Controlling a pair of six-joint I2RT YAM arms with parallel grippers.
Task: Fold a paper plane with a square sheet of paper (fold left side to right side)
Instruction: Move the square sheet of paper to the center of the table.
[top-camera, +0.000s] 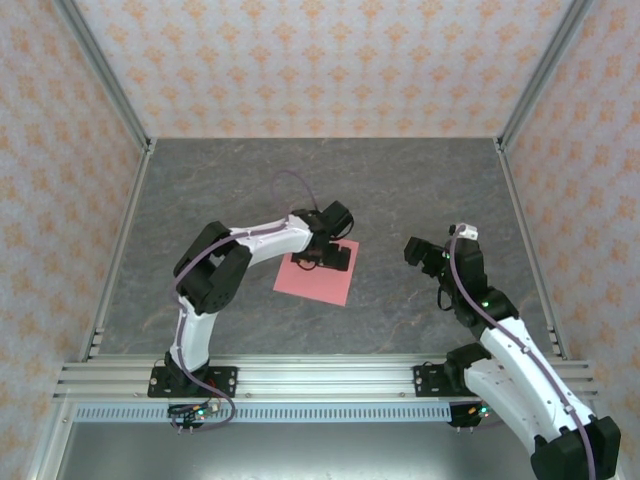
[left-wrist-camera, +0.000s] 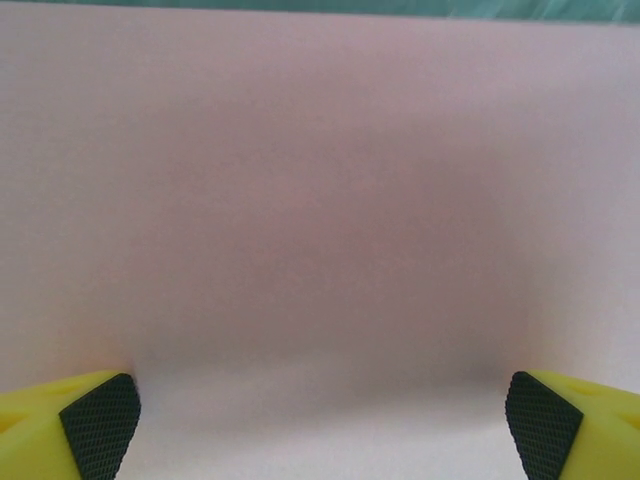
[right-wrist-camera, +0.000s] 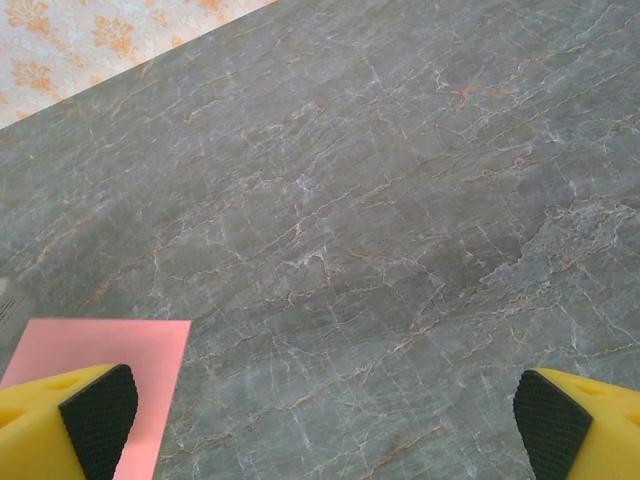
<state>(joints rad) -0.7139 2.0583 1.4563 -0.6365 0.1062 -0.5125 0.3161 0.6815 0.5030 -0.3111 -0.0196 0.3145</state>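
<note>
**Now both claws stand wide, the left one low over the pink sheet**

Look at the middle of the top view: the square sheet of paper (top-camera: 318, 280) lies flat on the grey table (top-camera: 420, 190), turned a little so one corner points toward the bottom of the frame. Your left gripper (top-camera: 325, 258) sits over the sheet's upper edge, reaching in from the left.

In the left wrist view, the left gripper (left-wrist-camera: 320, 420) has its jaws spread nearly to the frame's two sides, and one black pad (left-wrist-camera: 100, 420) shows in each lower corner. Plain pink paper (left-wrist-camera: 320, 200) runs between and above them, with a soft shadow at each pad. Nothing is pinched between the jaws. You cannot tell whether the tips rest on the paper or hang just above it.

Your right gripper (top-camera: 422, 254) sits to the right of centre in the top view, well apart from the sheet. Seen from its own wrist, the right gripper (right-wrist-camera: 320, 415) is just as widely spread and holds nothing, with bare veined table (right-wrist-camera: 400, 200) beneath it. A corner of the sheet (right-wrist-camera: 100, 345) shows at the lower left of that frame.
</note>
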